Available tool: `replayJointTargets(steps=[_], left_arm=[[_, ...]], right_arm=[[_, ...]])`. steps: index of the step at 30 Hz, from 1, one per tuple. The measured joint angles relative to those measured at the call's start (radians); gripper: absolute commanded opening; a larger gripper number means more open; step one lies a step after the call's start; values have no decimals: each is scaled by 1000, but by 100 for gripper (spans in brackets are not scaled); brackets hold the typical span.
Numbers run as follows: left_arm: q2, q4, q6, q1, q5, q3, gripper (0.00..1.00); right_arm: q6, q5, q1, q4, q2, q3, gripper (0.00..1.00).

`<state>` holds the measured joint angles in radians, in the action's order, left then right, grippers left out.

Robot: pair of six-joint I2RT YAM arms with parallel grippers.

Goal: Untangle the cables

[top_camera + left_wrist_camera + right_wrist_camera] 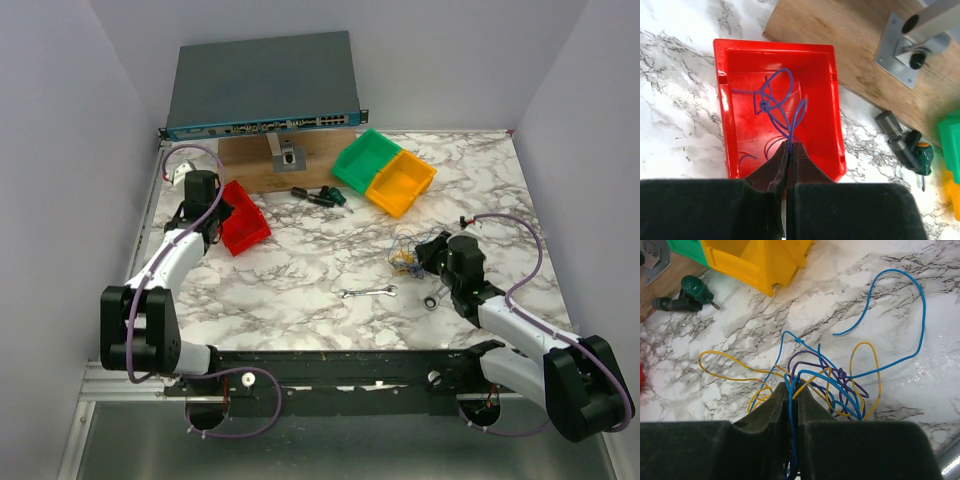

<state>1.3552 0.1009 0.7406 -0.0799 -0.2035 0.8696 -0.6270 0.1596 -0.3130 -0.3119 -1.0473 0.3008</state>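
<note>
two spots hold the cables (405, 255): on the marble table (300, 270) the main tangle (840, 385), right gripper (792, 390) pinching a blue strand (790, 460); in the red bin (820, 110) one purple strand (772, 102), left gripper (788, 150) nipped onto it. light, limp, snag-prone; probably best taken near free ends.

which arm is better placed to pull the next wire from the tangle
Right: the right fingers pinch the tangle of thin blue, yellow and purple wires. The left fingers hold a purple-blue wire over the red plastic bin.
</note>
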Motion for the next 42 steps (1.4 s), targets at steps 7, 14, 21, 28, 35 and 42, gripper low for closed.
replayJointTargets(steps=[7,14,21,28,35,42], left_arm=[[125,9,11,57,68,42,0],[259,4,39,59,178,80,9],[206,-22,40,59,228,27,59],[-18,-21,22,59,229,-24,67],[-170,-24,-6,9,246,-60,75],[-364,-217,-99,-226,358,-261,78]], right_arm=[[0,0,0,0,-3,0,1],[0,0,0,0,-4,0,1],[0,0,0,0,-6,0,1],[1,-8,0,-1,-6,0,1],[35,-187,0,-82,-53,-1,1],[34,-506,-50,-292,-127,-17,100]])
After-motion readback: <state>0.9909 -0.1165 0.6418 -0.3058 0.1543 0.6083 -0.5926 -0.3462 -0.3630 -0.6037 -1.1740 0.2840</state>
